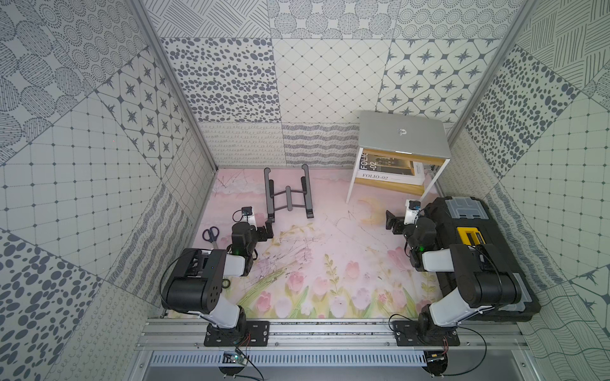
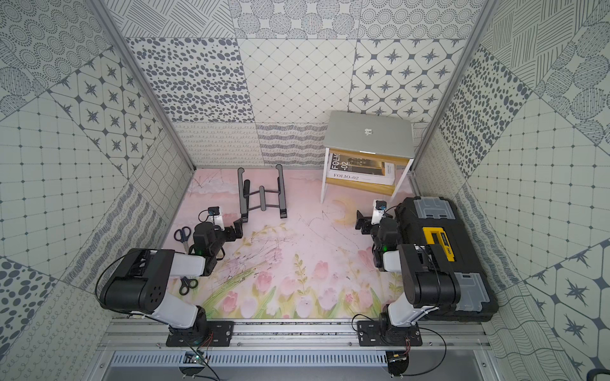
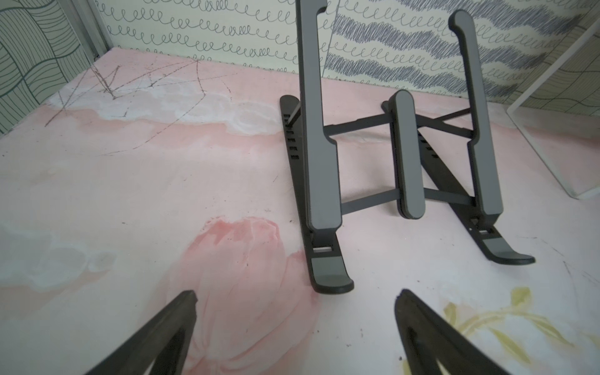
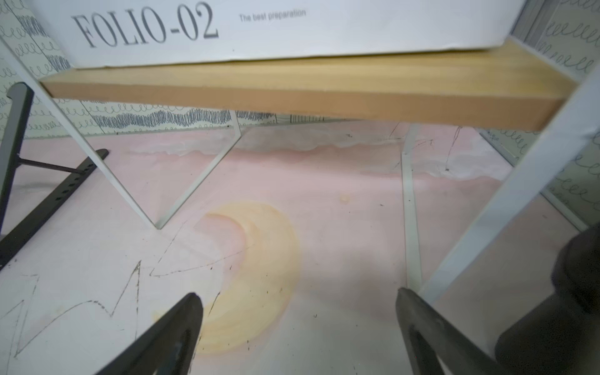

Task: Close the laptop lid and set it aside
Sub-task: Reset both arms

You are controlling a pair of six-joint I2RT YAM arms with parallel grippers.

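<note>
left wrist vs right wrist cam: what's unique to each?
Left wrist only: both arms of the black stand, ahead of the open left gripper. Right wrist only: the FOLIO-02 book on the wooden shelf, ahead of the open right gripper. Both: the pink mat and one side of that stand. Neither shows the laptop.

**Four Looks**

From up high: looks down on the whole pink mat (image 1: 330,231) in both top views. Left wrist: low, close to the black stand (image 3: 321,162). Right wrist: low, under the shelf (image 4: 292,94), same stand seen too.
</note>
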